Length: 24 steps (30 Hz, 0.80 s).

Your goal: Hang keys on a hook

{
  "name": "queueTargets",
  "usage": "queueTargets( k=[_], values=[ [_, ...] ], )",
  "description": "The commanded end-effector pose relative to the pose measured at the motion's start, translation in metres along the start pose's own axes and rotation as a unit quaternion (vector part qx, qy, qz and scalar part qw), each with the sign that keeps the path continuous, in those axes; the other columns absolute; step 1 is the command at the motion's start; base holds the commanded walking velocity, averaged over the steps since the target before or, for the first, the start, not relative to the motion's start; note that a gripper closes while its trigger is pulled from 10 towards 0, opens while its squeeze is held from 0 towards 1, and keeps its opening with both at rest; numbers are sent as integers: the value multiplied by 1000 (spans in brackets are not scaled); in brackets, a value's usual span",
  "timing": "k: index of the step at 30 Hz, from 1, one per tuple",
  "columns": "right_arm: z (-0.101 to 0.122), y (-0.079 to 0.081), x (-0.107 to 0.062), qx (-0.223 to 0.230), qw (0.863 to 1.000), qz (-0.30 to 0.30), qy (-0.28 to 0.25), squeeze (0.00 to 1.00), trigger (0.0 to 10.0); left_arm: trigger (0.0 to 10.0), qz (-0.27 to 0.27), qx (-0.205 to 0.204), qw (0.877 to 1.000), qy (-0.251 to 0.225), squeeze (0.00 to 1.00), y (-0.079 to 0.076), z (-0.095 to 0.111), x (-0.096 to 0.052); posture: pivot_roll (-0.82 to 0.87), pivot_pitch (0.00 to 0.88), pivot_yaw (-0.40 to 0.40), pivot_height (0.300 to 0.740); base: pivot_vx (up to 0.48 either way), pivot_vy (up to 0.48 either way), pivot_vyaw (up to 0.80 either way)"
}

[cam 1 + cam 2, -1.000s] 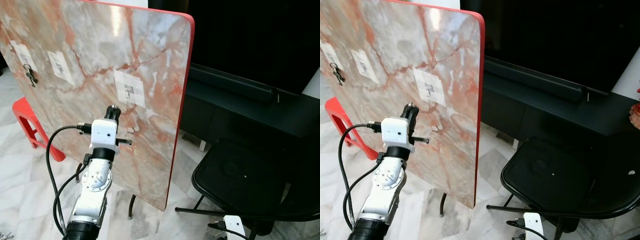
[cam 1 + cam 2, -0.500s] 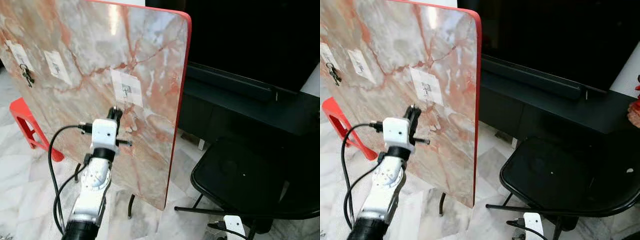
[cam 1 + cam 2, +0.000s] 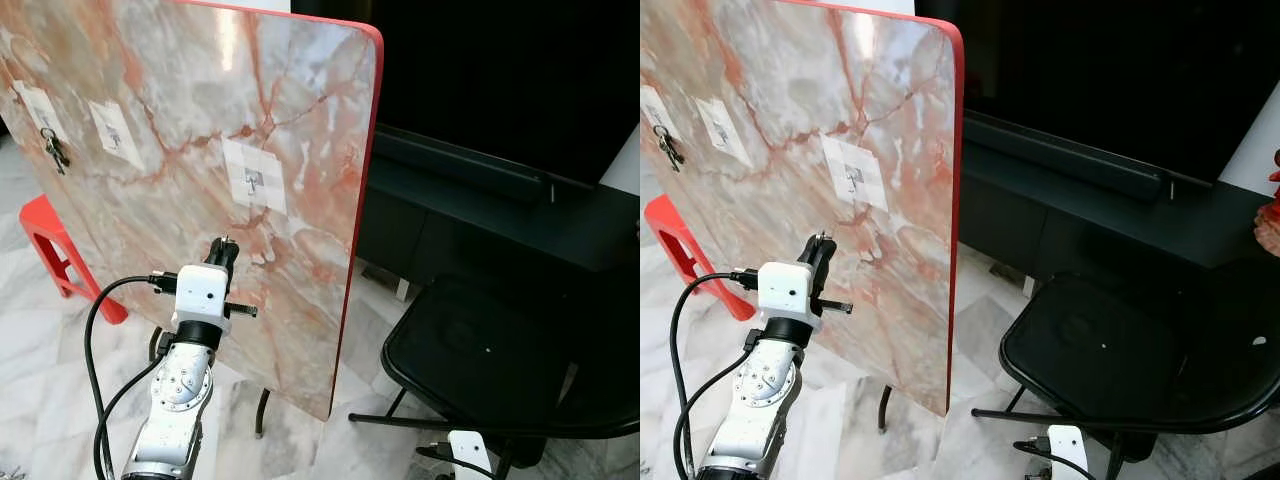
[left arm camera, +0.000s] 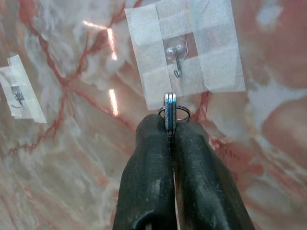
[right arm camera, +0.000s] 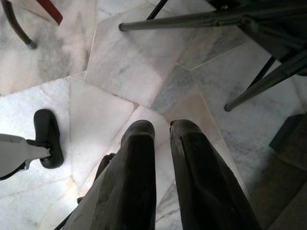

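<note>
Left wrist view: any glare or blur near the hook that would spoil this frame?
Left wrist view: two bright glare streaks on the marble board, left of the taped hook; hook and keys stay sharp. Left eye view: faint sheen near the board's top, no motion blur.

The claw's fingers point(image 4: 192, 172) hide most of the keys point(image 4: 170, 111).

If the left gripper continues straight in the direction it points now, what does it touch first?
Probably the marble board, just below the taped hook. The left gripper, holding the keys, points at it; depth is unclear.
</note>
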State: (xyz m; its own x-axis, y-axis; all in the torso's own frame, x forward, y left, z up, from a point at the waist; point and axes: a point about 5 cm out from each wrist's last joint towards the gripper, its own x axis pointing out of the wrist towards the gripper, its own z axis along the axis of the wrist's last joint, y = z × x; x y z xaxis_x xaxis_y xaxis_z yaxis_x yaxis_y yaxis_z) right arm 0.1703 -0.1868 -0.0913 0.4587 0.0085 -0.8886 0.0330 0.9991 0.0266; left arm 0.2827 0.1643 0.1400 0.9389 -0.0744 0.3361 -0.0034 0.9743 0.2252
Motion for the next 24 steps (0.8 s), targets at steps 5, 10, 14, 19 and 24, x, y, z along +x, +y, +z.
queueTargets(
  k=[5, 10, 14, 19, 24],
  values=[
    [0, -2, 0, -1, 1000, -4, 2, 0, 10000, 10000, -2, 2, 1000, -7, 0, -2, 5, 3, -23, 0, -45, 740, 302, 0, 0],
    [-1, -2, 0, -2, 1000, -2, 3, 0, 10000, 10000, -3, 0, 1000, -7, 0, -3, 5, 2, -23, 0, -45, 740, 343, 0, 0],
    [-1, -2, 0, -4, 1000, -2, 3, 0, 10000, 10000, -11, -5, 1000, -10, 0, -6, 6, 3, -24, 0, -44, 740, 319, 0, 0],
    [-1, -2, 0, -9, 1000, -1, 3, 0, 10000, 10000, -12, -11, 1000, -11, 0, -7, 6, 2, -26, 0, -43, 740, 50, 0, 0],
    [-2, -2, 0, -12, 1000, 0, 4, 0, 10000, 10000, -17, -14, 1000, -11, 0, -10, 6, 0, -25, 0, -43, 740, 0, 0, 0]
  ],
)
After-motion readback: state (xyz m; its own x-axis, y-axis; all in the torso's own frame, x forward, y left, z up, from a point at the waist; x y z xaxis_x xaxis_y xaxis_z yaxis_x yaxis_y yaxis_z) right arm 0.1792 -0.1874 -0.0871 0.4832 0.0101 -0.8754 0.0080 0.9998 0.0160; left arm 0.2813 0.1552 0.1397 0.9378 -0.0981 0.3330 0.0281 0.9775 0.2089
